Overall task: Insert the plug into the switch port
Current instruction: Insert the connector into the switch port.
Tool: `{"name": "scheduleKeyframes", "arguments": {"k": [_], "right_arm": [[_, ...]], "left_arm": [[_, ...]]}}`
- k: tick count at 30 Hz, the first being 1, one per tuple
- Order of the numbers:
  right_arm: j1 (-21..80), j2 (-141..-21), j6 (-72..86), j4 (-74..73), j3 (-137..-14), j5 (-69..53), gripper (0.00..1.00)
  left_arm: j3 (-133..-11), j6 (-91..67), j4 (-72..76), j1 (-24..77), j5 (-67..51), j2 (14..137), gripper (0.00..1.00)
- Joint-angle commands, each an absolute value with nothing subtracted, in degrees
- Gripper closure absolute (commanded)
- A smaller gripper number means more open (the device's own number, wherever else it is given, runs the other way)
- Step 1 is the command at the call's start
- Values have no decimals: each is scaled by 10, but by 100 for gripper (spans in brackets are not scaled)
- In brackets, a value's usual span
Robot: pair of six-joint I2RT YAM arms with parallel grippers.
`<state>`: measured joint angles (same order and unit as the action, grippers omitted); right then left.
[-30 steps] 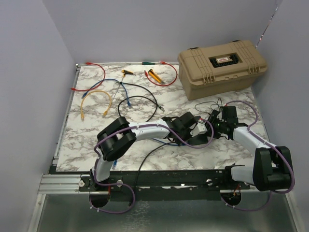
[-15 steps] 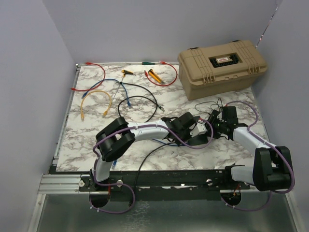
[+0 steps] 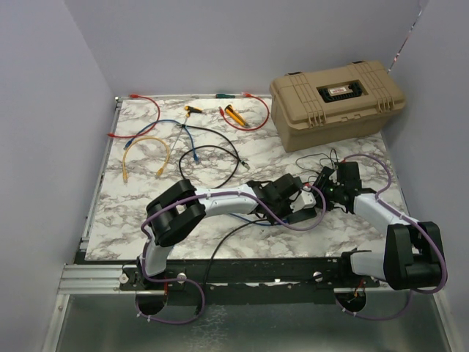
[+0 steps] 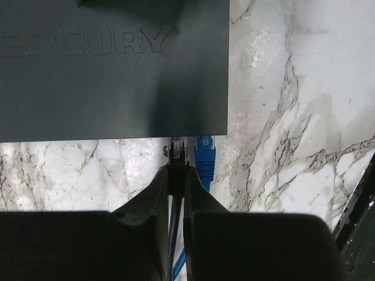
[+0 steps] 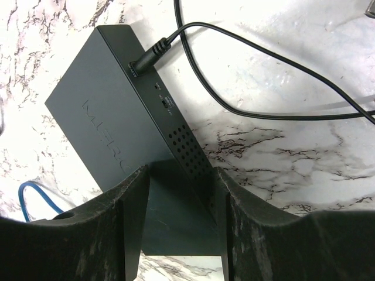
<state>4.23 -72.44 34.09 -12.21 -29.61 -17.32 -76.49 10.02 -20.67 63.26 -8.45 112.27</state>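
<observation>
Converging over the marbled bench (image 3: 146, 220) near the tan case (image 3: 337, 99), both arms work the insertion step. Left wrist: the left end effector (image 4: 177, 172) pinches the plug (image 4: 177, 147) at the switch (image 4: 111, 70) edge, beside a blue plug (image 4: 205, 159); a straight, level push seems next. Right wrist: the right end effector (image 5: 180, 175) clamps the switch's end.

Matte dk-grey plastic switch (image 4: 111, 70); glossy marble-look table (image 4: 293, 117).

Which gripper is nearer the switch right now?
Right. The right gripper clamps one end of the switch. The left gripper sits just short of its port edge, holding the plug up to it.
</observation>
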Motion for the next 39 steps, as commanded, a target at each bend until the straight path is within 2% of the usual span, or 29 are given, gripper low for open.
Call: {"name": "scheduleKeyframes", "arguments": {"k": [1,12,21,30,39], "right_arm": [[44,-727,358,-119,-284,-211,50],[44,-709,387,-97,-267,-241,54],[44,-716,422,-48,-243,-288,58],[44,-712,422,-49,-245,-274,58],[44,-725,425,-29,-241,-297,60]], "left_arm": [[-782,64,-178,640,-50,1116,100],[-802,33,-138,616,-5,1124,100],[-808,79,-118,617,-97,1136,100],[-802,71,-92,606,-58,1142,100],[-823,70,-64,603,-102,1149,100]]}}
